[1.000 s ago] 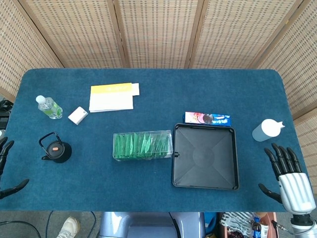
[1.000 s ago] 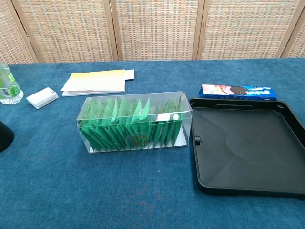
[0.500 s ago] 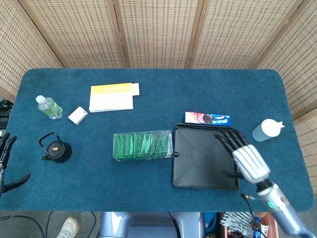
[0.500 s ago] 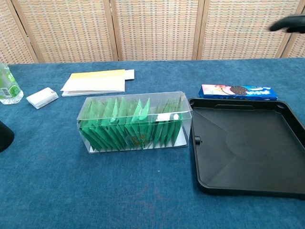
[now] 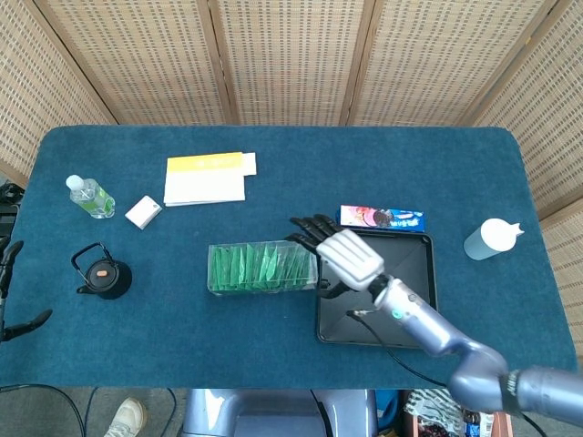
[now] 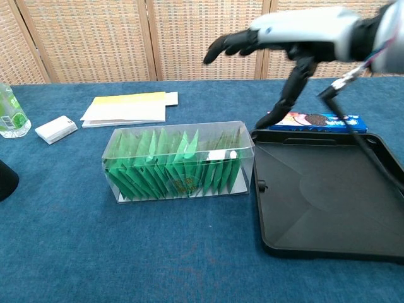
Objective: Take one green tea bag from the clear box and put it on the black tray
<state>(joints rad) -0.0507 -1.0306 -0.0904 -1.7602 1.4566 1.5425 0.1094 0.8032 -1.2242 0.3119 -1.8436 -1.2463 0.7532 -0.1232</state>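
Note:
The clear box point(image 5: 262, 267) point(image 6: 178, 162) sits mid-table, packed with several upright green tea bags point(image 5: 246, 266) point(image 6: 165, 165). The black tray point(image 5: 414, 309) point(image 6: 328, 208) lies right beside it, with nothing on it. My right hand point(image 5: 339, 253) point(image 6: 297, 33) hovers open, palm down, high above the tray's left edge and the box's right end, fingers spread toward the box and holding nothing. My left hand point(image 5: 7, 291) shows only as dark fingers at the far left edge of the head view, apart and holding nothing.
A blue cookie packet point(image 5: 382, 217) point(image 6: 314, 120) lies behind the tray. A white bottle point(image 5: 490, 238) stands at right. A black teapot point(image 5: 102, 271), a green water bottle point(image 5: 90, 196), a small white box point(image 5: 143, 211) and a yellow-white booklet point(image 5: 207, 177) occupy the left half.
My right hand swept from the table's front right corner leftward across the tray to above the box's right end. The left hand barely shifted.

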